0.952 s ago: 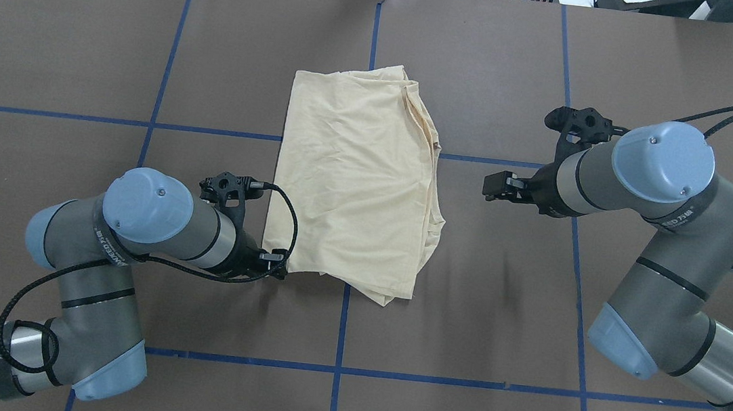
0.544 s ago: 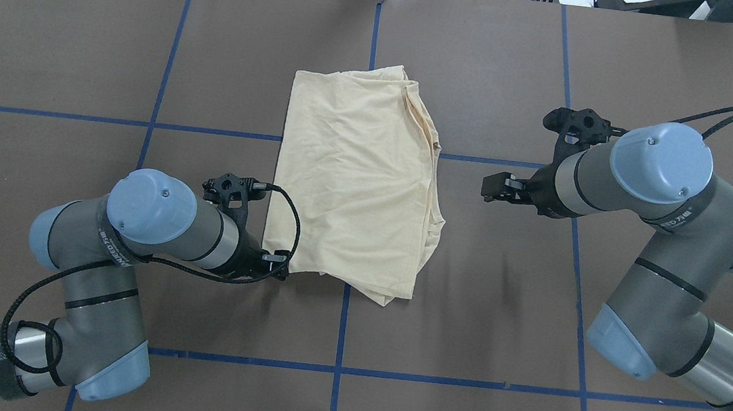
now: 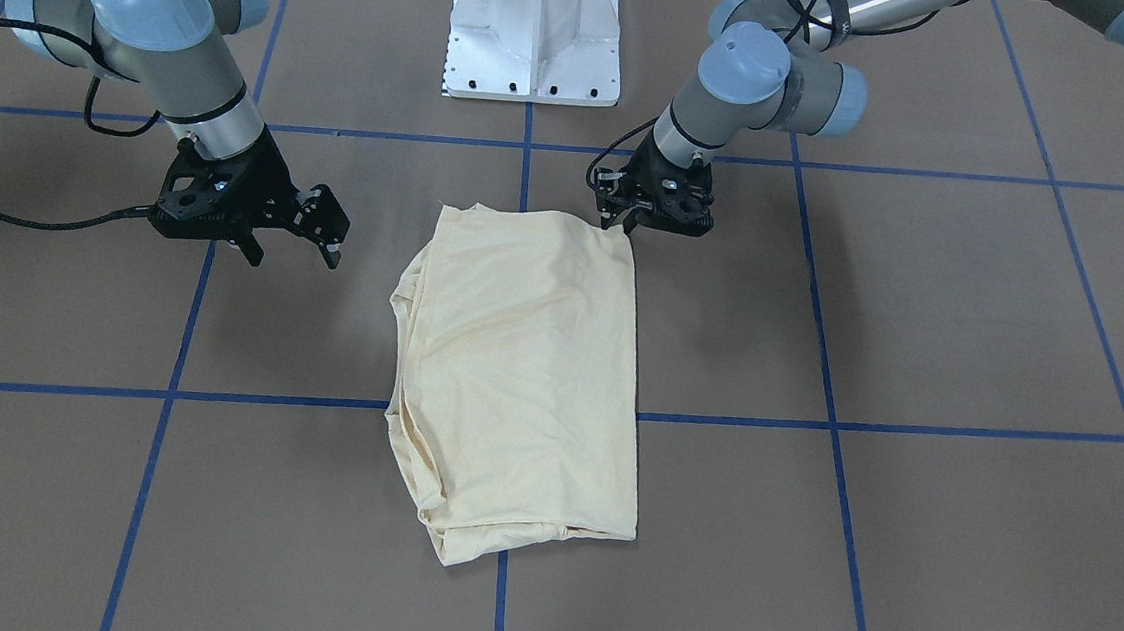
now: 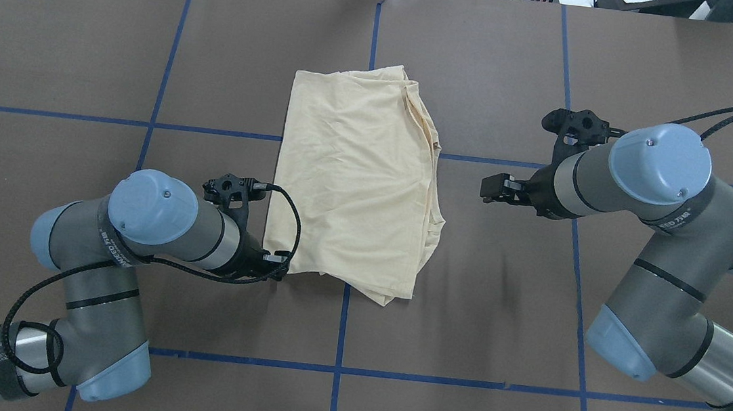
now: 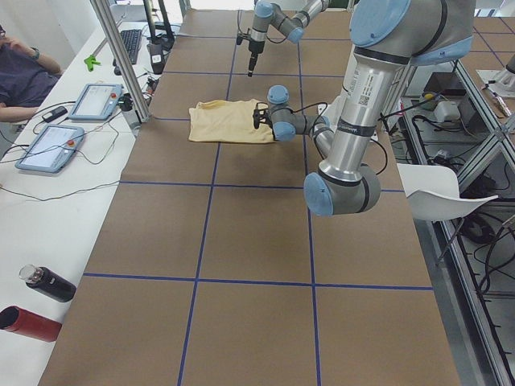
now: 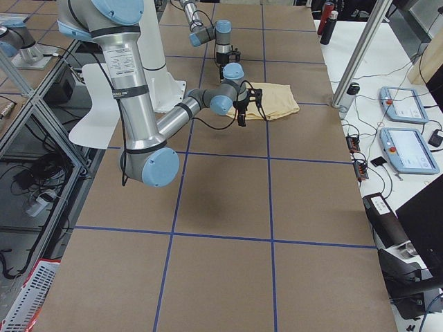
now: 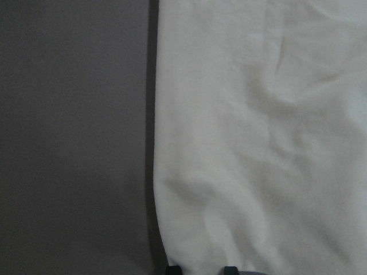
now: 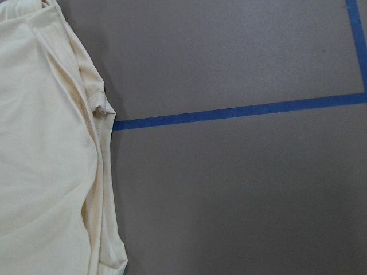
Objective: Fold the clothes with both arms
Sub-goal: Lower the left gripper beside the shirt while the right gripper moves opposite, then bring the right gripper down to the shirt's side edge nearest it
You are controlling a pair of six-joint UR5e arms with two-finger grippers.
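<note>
Seen from across the counter, a cream-yellow shirt lies folded into a tall rectangle at the middle, plain side up, with loose layers bunched along its left edge. The left pincer points down at the shirt's left corner nearest the white base, jaws drawn narrow; whether they pinch cloth cannot be told. The right pincer hangs above bare counter, well apart from the shirt, jaws spread wide. From overhead, the shirt covers a crossing of blue tape lines, the left arm bent in at its near left corner, the right arm out to its right. The left wrist camera shows two fingertips close together over pale cloth beside the shirt's straight edge. The right wrist camera shows the bunched layers beside a blue line.
</note>
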